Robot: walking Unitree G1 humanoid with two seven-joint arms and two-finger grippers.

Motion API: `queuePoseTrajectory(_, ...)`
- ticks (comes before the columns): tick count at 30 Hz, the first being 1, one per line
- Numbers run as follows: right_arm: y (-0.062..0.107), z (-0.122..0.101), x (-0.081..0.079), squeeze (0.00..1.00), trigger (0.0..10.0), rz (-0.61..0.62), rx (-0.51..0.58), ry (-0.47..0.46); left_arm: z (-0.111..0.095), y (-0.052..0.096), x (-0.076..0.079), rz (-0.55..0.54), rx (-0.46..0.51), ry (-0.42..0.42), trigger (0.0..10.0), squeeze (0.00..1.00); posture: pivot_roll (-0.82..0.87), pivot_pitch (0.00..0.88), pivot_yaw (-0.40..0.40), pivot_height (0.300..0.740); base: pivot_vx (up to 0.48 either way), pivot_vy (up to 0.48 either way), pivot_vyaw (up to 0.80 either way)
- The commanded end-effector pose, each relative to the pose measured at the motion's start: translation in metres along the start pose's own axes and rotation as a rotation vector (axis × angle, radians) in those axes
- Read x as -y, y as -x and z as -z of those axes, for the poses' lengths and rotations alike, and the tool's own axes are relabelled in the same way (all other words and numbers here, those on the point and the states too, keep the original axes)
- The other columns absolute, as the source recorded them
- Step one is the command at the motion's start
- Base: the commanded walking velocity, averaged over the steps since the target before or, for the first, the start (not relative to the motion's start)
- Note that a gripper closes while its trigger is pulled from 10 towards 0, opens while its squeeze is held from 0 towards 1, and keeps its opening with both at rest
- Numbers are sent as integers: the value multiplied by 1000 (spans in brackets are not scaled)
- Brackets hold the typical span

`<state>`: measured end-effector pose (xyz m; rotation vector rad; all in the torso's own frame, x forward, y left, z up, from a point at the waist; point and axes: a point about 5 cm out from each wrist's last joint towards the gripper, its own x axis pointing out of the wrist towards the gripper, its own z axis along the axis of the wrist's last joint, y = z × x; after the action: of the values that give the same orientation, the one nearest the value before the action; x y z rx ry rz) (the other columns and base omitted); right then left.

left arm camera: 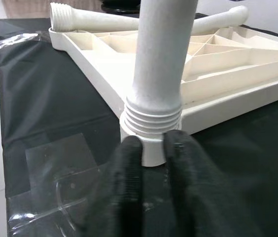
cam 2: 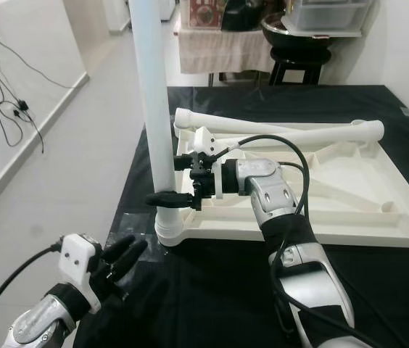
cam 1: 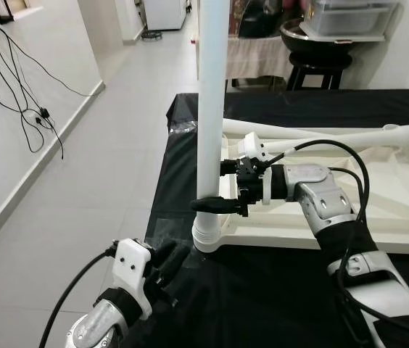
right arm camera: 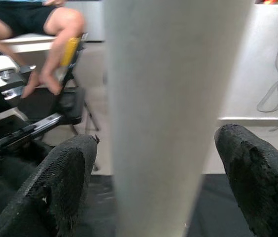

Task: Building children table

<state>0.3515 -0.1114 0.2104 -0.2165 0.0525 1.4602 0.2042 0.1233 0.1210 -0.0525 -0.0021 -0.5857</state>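
On the black cloth (cam 1: pixel 407 101) of the work surface lies, upside down, the white table top (cam 2: pixel 364 185), ribbed underside facing up. Standing upright in its near left corner, one white leg (cam 1: pixel 212 87), tall enough to run out of the head views at the top. Across the far side of the table top rest two more legs (cam 1: pixel 335 134), loose and not yet mounted.

Reaching in from the right, the right gripper (cam 1: pixel 210 203), low on the upright leg, a little above the corner socket (cam 1: pixel 207 236). Seen from the right wrist, black fingers (right arm camera: pixel 55 187) on both sides of the leg, wide, with a small gap on each side; seems to surround the leg without pressing it.

Lower and nearer, the left gripper (cam 2: pixel 123 255), close over the cloth just beside the socket, fingers almost together with nothing between them.

Smallest but most telling: the threads (left arm camera: pixel 153 114) at the foot of the leg, several turns showing above the socket.

Judged from this, the step in hand is screwing the first leg in, and not finished. Next move probably calls for closing the right fingers on the leg, turning it until the threads disappear, keeping the leg straight so as not to cross the thread; then the loose legs
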Motion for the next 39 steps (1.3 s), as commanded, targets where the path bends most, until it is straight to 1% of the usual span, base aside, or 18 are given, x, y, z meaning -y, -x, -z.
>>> queuePoseTrajectory(1, -8, 4, 2, 0, 10000, -62, -25, -25, 2, 0, -1, 5, -16, -47, 0, 0, 5, 20, 11, 740, 0, 0, 0)
queuePoseTrajectory(9, -13, 9, 0, 0, 10000, -110, -29, -44, 2, -1, 0, 2, -14, -55, 0, 0, 9, 21, 8, 740, 0, 0, 0)
queuePoseTrajectory(10, -16, 13, -4, 0, 0, -145, -19, -57, 3, -2, 0, 0, -14, -54, 0, 0, 12, 21, 8, 740, 0, 0, 0)
queuePoseTrajectory(13, -17, 16, -6, 0, 0, -176, -15, -68, 3, -2, -1, -2, -13, -53, 0, 0, 12, 21, 9, 740, 0, 0, 0)
queuePoseTrajectory(14, -15, 18, -6, 0, 0, -185, -5, -73, 4, -3, -1, -2, -12, -42, 10000, 0, 7, 23, 8, 740, 0, 0, 0)
queuePoseTrajectory(18, -4, 20, -5, 0, 0, -152, 16, -69, 3, -4, -2, -10, -3, -22, 10000, 0, -7, 31, 10, 740, 0, 0, 0)
queuePoseTrajectory(22, 21, 25, -7, 0, 0, -83, 24, -57, 3, -3, -3, -16, 6, -8, 10000, 0, -20, 40, 13, 740, 0, 0, 0)
queuePoseTrajectory(24, 21, 25, -7, 0, 0, -83, 24, -57, 3, -3, -3, -16, 6, -8, 10000, 0, -20, 40, 13, 740, 0, 0, 0)
queuePoseTrajectory(27, 32, 37, -22, 0, 0, 31, 4, -61, 3, 0, -3, -12, 9, 3, 10000, 0, -41, 52, 7, 740, 0, 0, 0)
queuePoseTrajectory(28, 9, 50, -22, 0, 0, 413, 24, -120, 3, 1, -4, -9, 7, 8, 10000, 0, -62, 59, 14, 740, 0, 0, 0)
queuePoseTrajectory(29, 0, 58, -24, 0, 0, 713, 26, -177, 2, 2, -5, -7, 7, 12, 10000, 0, -64, 64, 15, 740, 0, 0, 0)
queuePoseTrajectory(31, 0, 58, -24, 0, 0, 713, 26, -177, 2, 2, -5, -7, 7, 12, 10000, 0, -64, 64, 15, 740, 0, 0, 0)
queuePoseTrajectory(32, -13, 75, -50, 0, 0, 814, -2, -299, 3, 2, -5, -3, 6, 21, 10000, 0, -61, 72, 19, 740, 0, 0, 0)
queuePoseTrajectory(33, -24, 83, -72, 0, 0, 786, -50, -296, 3, 2, -5, 3, 1, 25, 10000, 0, -68, 56, 30, 740, 0, 0, 0)
queuePoseTrajectory(34, -33, 87, -87, 0, 0, 690, -75, -277, 4, 2, -5, 7, -3, 26, 10000, 0, -68, 56, 30, 740, 0, 0, 0)
queuePoseTrajectory(36, -31, 85, -84, 0, 0, 679, -70, -267, 4, 2, -5, 10, -6, 27, 10000, 0, -61, 57, 24, 740, 0, 0, 0)
queuePoseTrajectory(38, -23, 82, -69, 0, 0, 718, -51, -253, 5, 2, -4, 13, -10, 27, 10000, 0, -56, 57, 17, 740, 0, 0, 0)
queuePoseTrajectory(39, -23, 82, -69, 0, 0, 718, -51, -253, 5, 2, -4, 13, -10, 27, 10000, 0, -56, 57, 17, 740, 0, 0, 0)
